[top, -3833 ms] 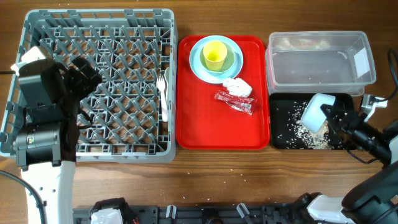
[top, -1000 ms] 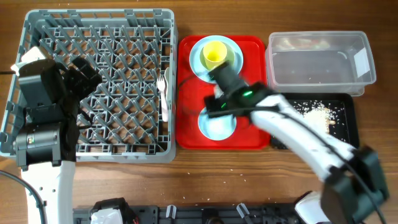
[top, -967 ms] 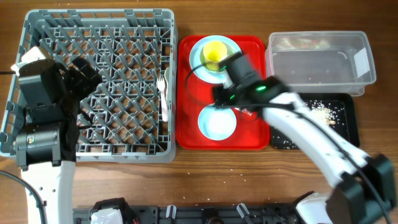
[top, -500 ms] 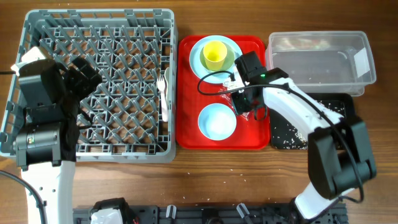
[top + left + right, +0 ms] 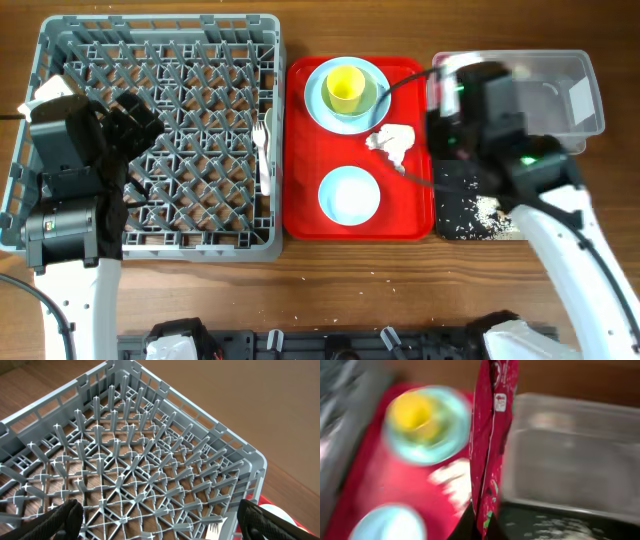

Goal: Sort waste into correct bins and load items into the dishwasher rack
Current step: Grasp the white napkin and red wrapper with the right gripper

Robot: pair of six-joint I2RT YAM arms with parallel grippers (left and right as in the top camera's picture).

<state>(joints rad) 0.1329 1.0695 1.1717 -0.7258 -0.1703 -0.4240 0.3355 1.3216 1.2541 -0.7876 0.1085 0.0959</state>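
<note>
R claw (image 5: 478, 529): pinches wrapper (image 5: 492, 435) just beside tub (image 5: 570, 455);
L claw (image 5: 160, 512): wide apart, empty, over rack (image 5: 150, 460);
Nearby: napkin (image 5: 392, 140) on red tray (image 5: 300, 200)

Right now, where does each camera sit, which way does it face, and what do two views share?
Overhead: fixed above the table, looking straight down on the grey pegged plastic crate, red tray and clear plastic tub; left arm and right arm show.
Left wrist: on the left arm, angled across the crate; its black fingertips fill the lower corners.
Right wrist: on the right arm, facing down at the pinched red-and-clear wrapper; fingers hardly visible.
Overhead and right wrist share the small yellow cup on the round light-blue plate.
</note>
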